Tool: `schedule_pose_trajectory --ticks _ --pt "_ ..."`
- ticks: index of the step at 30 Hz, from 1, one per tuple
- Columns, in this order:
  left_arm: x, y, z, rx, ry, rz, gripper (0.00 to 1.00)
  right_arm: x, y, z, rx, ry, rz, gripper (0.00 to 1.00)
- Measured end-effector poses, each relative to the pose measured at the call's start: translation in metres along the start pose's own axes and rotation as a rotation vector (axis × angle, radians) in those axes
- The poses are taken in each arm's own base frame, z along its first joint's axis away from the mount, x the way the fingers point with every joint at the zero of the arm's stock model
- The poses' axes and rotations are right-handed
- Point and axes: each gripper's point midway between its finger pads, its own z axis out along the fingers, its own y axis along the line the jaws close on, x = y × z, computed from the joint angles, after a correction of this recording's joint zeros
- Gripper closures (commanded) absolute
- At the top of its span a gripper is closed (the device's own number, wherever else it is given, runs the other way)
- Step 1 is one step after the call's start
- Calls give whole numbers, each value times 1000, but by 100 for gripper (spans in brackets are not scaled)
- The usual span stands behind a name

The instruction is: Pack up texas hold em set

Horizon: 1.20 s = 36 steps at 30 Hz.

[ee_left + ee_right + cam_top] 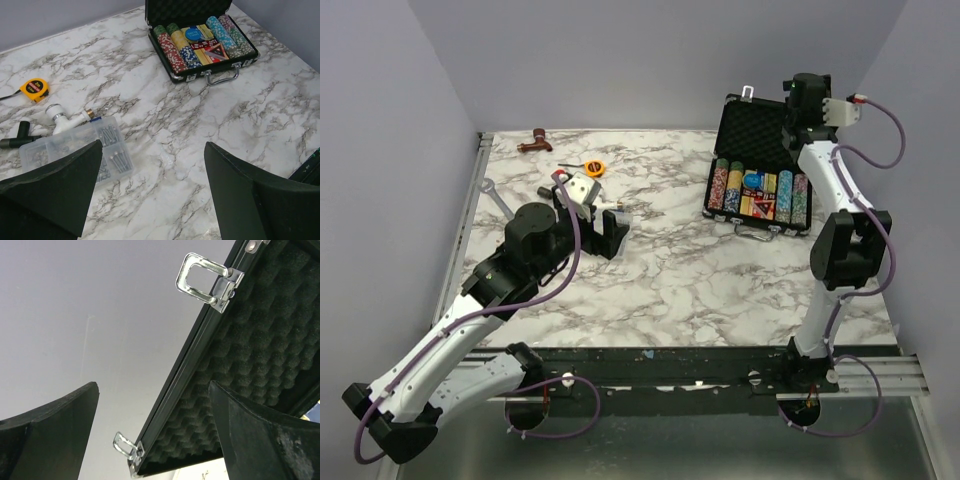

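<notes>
The texas hold em set is a black case standing open at the back right of the table, its foam-lined lid upright. Rows of multicoloured chips, a blue disc and red dice lie inside, and a silver handle faces front. My right gripper hovers open at the lid's top edge. In the right wrist view the lid's rim with its silver latches runs between the spread fingers. My left gripper is open and empty over bare marble left of centre.
A clear compartment box of small parts lies by the left gripper's left finger, with a white pipe fitting, a black fitting and a yellow tape measure beyond it. A brown object lies at the back left. Grey walls enclose the table.
</notes>
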Motion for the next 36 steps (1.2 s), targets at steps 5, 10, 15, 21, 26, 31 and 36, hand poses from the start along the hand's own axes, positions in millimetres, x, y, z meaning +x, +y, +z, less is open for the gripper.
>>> schedule_pose_trajectory --ticks 5,10,15,21,26,31,36 --pt "0 -1 0 3 0 0 18 11 -3 17 35 0 -19 13" --pt "0 -1 0 4 1 0 18 18 -4 28 58 5 -34 17" --pt "0 -1 0 4 1 0 18 27 -22 32 104 20 -71 21" --pt "0 -1 0 4 1 0 18 36 -45 35 153 36 -111 21" --pt "0 -1 0 4 1 1 18 39 -50 38 148 35 -114 21" --pt "0 -1 0 4 1 1 18 39 -55 34 126 30 -98 21" --pt "1 -1 1 4 5 1 19 33 -66 12 110 58 -111 20"
